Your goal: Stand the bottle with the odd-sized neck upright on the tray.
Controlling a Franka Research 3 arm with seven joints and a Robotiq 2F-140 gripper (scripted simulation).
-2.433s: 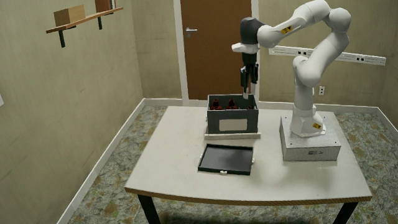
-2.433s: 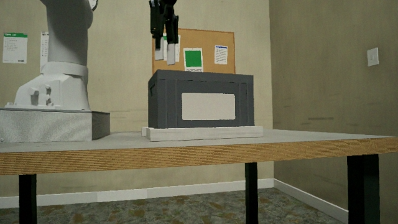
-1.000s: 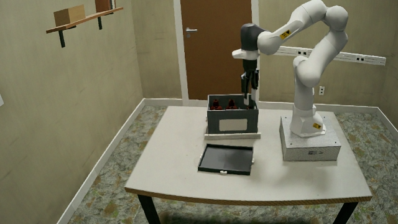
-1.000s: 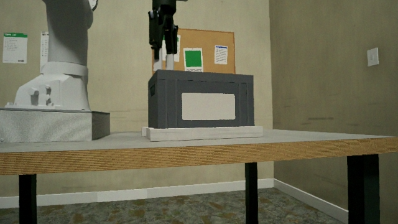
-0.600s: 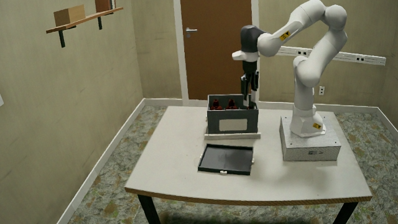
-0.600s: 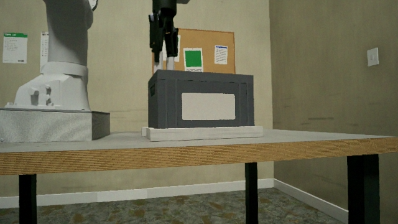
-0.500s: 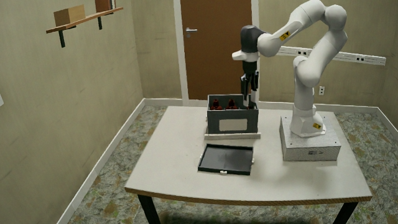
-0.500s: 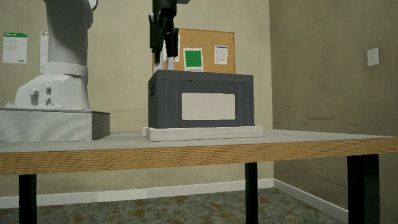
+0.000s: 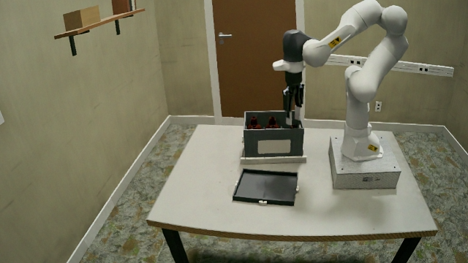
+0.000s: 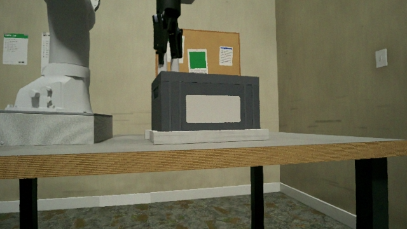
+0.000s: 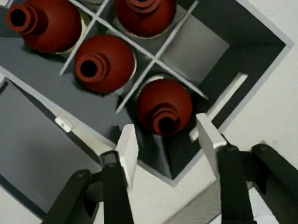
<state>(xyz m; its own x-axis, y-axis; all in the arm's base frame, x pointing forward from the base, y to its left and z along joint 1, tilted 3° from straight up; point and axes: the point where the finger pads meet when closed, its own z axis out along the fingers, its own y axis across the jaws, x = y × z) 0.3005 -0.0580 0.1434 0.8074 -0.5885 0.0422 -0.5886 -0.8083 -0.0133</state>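
"Where is our bottle?"

"All the bottles I can see stand in the crate (image 9: pixel 252 144) (image 10: pixel 173 105) (image 11: pixel 250 55). Which one has the different neck, I cannot tell from here. The nearest bottle (image 11: pixel 162 102) is in a corner compartment."

"And your gripper (image 9: pixel 293 118) (image 10: pixel 168 67) (image 11: pixel 166 132)?"

"It is partly open, pointing down above this corner, and grips nothing. In the wrist view, the neck appears between my two white fingertips, but their exact height is, I think, difficult to judge."

"The tray (image 9: pixel 263 186) (image 11: pixel 37 150)?"

"It lies flat near the crate, on the table (image 9: pixel 205 204) (image 10: pixel 203 159) (image 11: pixel 275 100)."

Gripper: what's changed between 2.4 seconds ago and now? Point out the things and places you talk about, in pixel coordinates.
The gripper (image 9: pixel 293 121) (image 10: pixel 168 69) (image 11: pixel 166 132) has moved down, its fingertips now at the level of the crate's (image 9: pixel 252 146) (image 10: pixel 173 108) (image 11: pixel 291 45) rim. Nothing was taken hold of or let go; it is open. Crate and tray (image 9: pixel 267 186) (image 11: pixel 40 145) look unmoved.
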